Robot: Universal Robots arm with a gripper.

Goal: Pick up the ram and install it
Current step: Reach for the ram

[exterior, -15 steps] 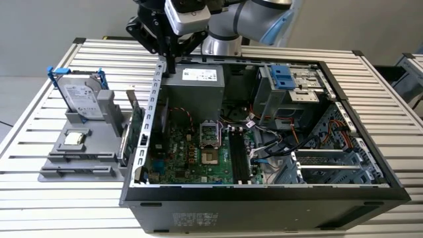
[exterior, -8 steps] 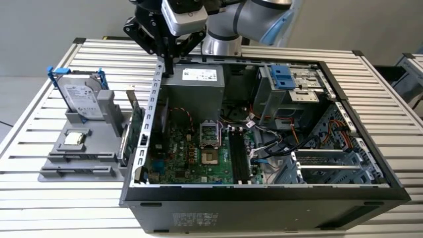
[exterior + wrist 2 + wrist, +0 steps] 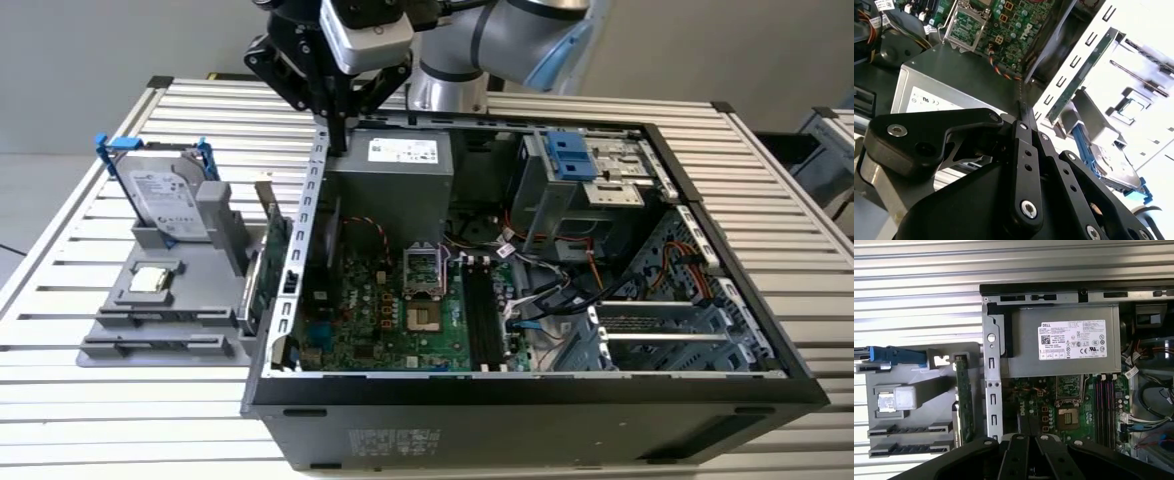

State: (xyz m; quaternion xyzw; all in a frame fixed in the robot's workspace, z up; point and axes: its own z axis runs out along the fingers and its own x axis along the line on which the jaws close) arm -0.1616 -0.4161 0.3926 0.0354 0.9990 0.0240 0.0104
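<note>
**A:** Pale slatted table (image 3: 120, 420) with an open computer case (image 3: 534, 410) lying on it. A gray rack (image 3: 207, 285) of parts sits just beside the case, on the exterior view's left.

**B:** And the gripper (image 3: 334, 128)?

**A:** It's high over the case's back edge, above the power supply (image 3: 394, 190). In the second wrist view its two fingers meet at the tips, pressed together with nothing between them.

**B:** Empty-handed, then. Where's the ram (image 3: 909, 429)?

**A:** In the rack, as I read it: a dark strip seen edge-on in one of the two low slots. The slots look alike from above, so I can't be sure which one holds it.

**B:** Which way from the gripper?

**A:** To the exterior view's left and toward the camera, outside the case. The case wall and a tall green card (image 3: 276, 262) stand between them. The hard drive (image 3: 167, 195) is at the rack's far end and the ram at the near end.

**B:** And its long axis?

**A:** It runs across the exterior view, left to right, crosswise to the card, which runs near to far. The memory slots (image 3: 481, 315) on the board also run near to far. So I judge the stick and those slots to be at right angles.
</note>
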